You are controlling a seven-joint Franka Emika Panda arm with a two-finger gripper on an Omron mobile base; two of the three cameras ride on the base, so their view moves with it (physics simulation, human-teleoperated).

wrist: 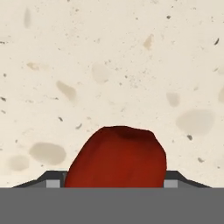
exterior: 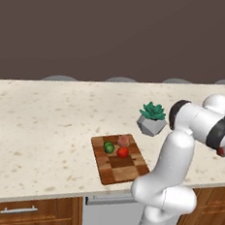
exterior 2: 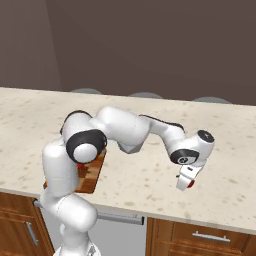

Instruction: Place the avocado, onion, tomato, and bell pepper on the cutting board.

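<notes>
Hand view: bell pepper [wrist: 117,157] between jaws.

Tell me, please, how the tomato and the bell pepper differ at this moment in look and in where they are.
The tomato is a smooth, bright red ball; the bell pepper is a deeper red and lumpy. The tomato lies on the cutting board beside the avocado and onion; the bell pepper sits between the fingers of the gripper, above the speckled counter and off the board. Both are small and red.
</notes>
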